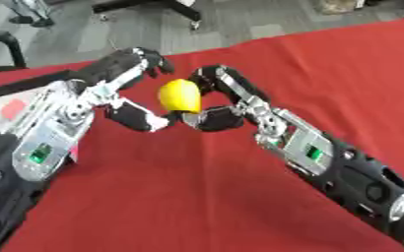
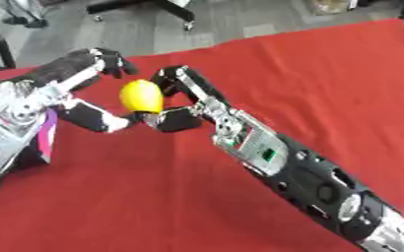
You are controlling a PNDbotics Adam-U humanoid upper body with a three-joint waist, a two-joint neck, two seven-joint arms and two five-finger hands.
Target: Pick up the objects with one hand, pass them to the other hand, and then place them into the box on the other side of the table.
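- A yellow lemon (image 1: 179, 95) is held in the air above the red desk (image 1: 326, 74), between the two hands.
- The right hand (image 1: 223, 98) has its fingers and thumb curled round the lemon from the right and below.
- The left hand (image 1: 133, 88) meets the lemon from the left, fingers arched over its top and thumb reaching beneath it.
- Grey floor (image 1: 240, 17) lies beyond the desk's far edge.
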